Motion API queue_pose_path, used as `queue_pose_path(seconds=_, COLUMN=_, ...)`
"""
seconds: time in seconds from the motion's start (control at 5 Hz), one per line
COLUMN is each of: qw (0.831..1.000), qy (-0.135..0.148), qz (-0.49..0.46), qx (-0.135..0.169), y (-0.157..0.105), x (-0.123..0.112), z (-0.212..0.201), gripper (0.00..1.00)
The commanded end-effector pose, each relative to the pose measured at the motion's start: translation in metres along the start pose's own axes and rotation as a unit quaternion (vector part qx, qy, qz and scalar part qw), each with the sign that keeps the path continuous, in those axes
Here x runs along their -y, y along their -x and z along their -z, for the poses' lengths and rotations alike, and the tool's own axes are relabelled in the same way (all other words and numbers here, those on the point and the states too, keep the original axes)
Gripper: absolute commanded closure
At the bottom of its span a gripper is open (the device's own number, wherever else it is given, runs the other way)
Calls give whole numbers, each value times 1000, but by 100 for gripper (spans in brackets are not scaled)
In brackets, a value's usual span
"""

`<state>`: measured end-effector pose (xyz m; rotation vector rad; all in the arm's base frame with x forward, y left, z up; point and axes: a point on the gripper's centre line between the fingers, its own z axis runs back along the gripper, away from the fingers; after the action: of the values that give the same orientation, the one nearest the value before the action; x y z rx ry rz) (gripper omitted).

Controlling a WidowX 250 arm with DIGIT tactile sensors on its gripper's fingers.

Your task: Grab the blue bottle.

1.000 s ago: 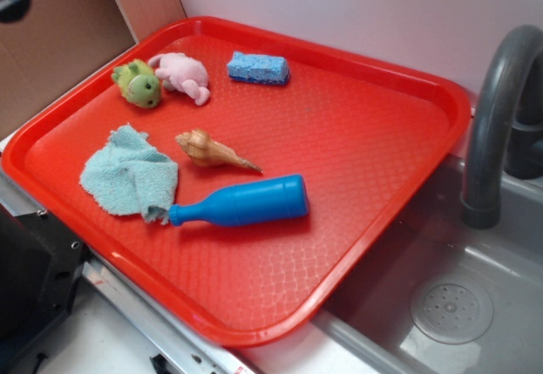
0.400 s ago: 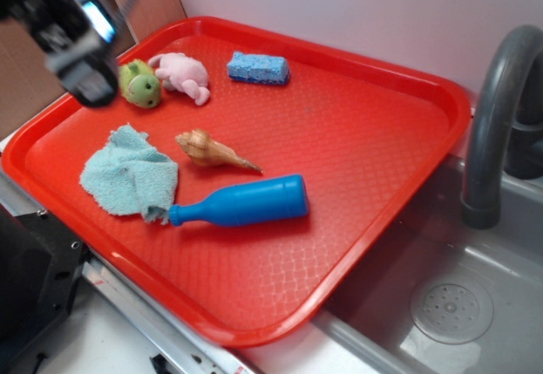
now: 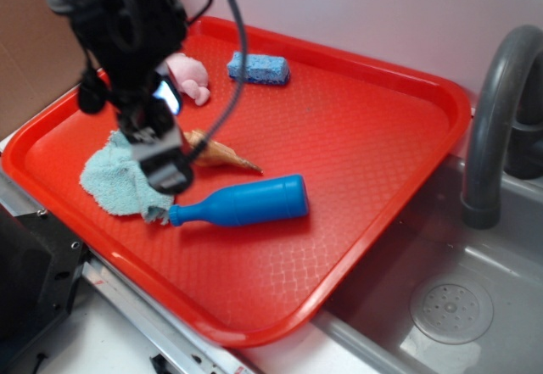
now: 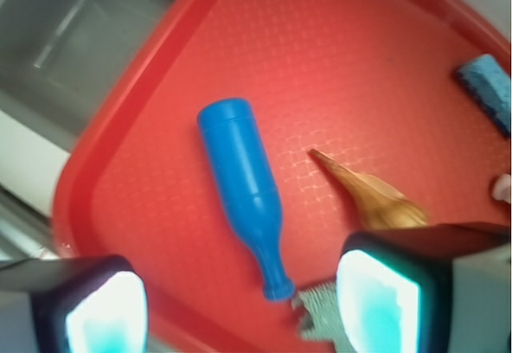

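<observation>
The gripper (image 4: 240, 305) is hanging over the red tray (image 3: 382, 136) with its jaws spread wide and nothing between them. The blue bottle (image 4: 244, 193) is lying flat on the tray, out in front of the jaws. Its thin neck is pointing toward the gap between them, and its fat end is farther away. The bottle is not touching either jaw. A brown shell (image 4: 376, 197) is lying in front of the right-hand jaw in the wrist view. A light blue cloth (image 3: 119, 183) is sitting under the gripper, its edge just beside the bottle's neck. A blue sponge (image 3: 258, 68) is sitting far from the jaws.
</observation>
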<state>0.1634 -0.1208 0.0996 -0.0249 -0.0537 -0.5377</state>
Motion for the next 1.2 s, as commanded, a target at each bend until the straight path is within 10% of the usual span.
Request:
queue_pose_path(seconds=0.0, qw=1000, qy=1, qz=-9, qx=-29, y=-7, x=0, z=35, gripper=0)
queue_pose_path(seconds=0.6, qw=996, qy=-24, qz=-12, qx=-86, y=-13, x=-9, z=76, gripper=0)
queue_pose_path(seconds=0.8, qw=996, qy=-9, qz=-25, qx=-83, y=-13, x=-12, z=78, gripper=100)
queue_pose_path(seconds=1.0, qw=996, qy=-15, qz=-33, qx=-80, y=-11, x=-15, z=76, gripper=100)
